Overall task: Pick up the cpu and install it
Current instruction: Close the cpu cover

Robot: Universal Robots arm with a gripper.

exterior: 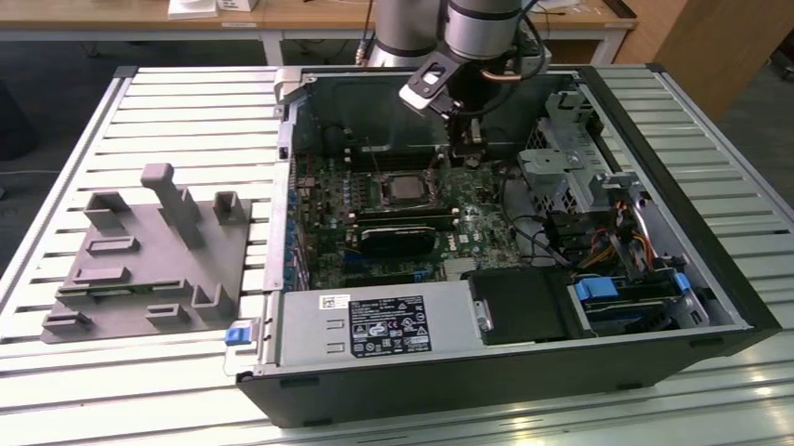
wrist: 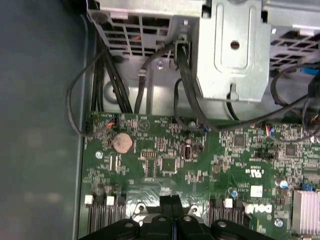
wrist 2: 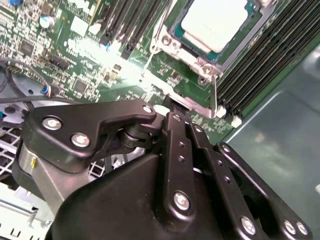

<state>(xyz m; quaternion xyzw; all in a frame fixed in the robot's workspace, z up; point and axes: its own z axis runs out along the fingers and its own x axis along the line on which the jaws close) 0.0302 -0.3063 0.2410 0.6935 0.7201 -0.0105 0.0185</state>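
Gripper (wrist 2: 182, 122) linkage is closest to the lens in the second wrist view; its black links and screws block the near part of the motherboard (wrist 2: 75, 55). Jaws are pressed together with nothing visible between them. That's clearest in the first wrist view, where the two tips meet at a hairline seam.

cpu (wrist 2: 215, 22) lies flat in the socket (wrist 2: 169, 42), silver plate up, so it reads as seated, not carried. In the exterior view the gripper hangs over the board just beyond the socket, toward the exterior view's right, apart from the chip. My read: empty closed jaws this near the socket suit work on the latch hardware rather than a grasp. Not certain.

PC case (exterior: 496, 390) lies on its side on the slatted worktop (exterior: 186, 111), open side up, so the board faces the arm for top-down access. Grey fixture (exterior: 149, 251) sits on the exterior view's left of the case.

Can't tell:
- Whether the socket's frame is latched. The thin lever rod (wrist 2: 215, 97) beside it runs behind the linkage.
- Whether the tips touch the board, since the gripper body hides that.
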